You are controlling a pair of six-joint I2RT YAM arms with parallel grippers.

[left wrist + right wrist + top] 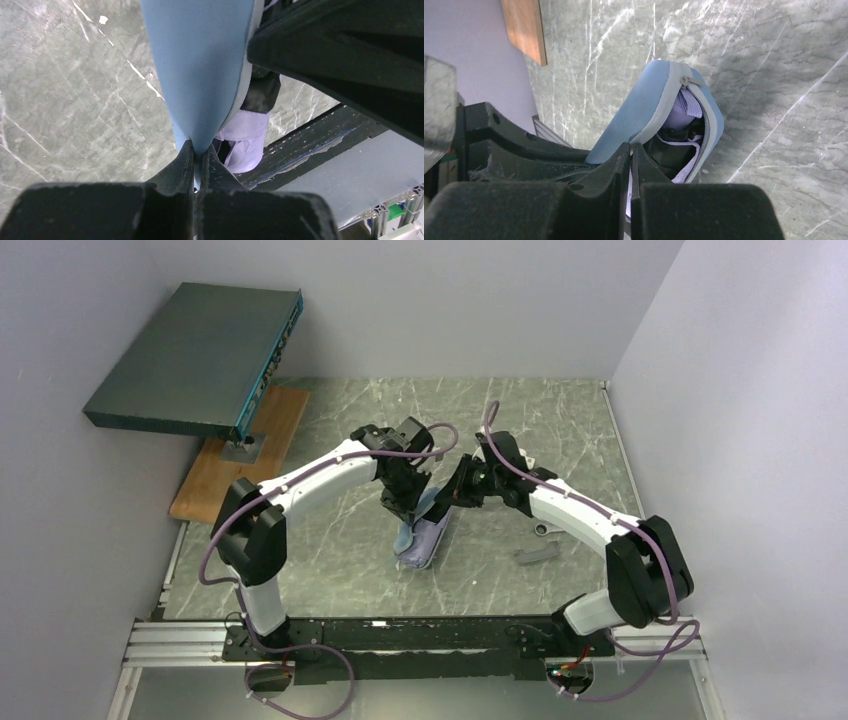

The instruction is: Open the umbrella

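- Walls [450, 300]: plain, matte, pale lavender-grey, closing in rear and both sides
- Table [600, 440]: grey-green stone-look top with white veining, smooth, slight sheen
- Flat box [195, 360]: dark teal, wide and thin, raised on a small stand at rear left, tilted
- Wooden board [240, 455]: warm brown slab lying flat under the box, against the left wall
- Rail [180, 640]: ribbed aluminium along the near edge, arm bases on it
- Umbrella [425, 540]: mid-table between the two wrists, in a soft slate-blue oblong pouch with grey trim; zip partly undone, pale lavender fabric and dark folds showing inside
- Left gripper [195, 157]: jaws pinched tight on the pouch's blue edge
- Right gripper [631, 150]: jaws nearly together, nipping the grey-trimmed rim
- Grey piece [535, 555]: small oblong, right of the pouch, well apart
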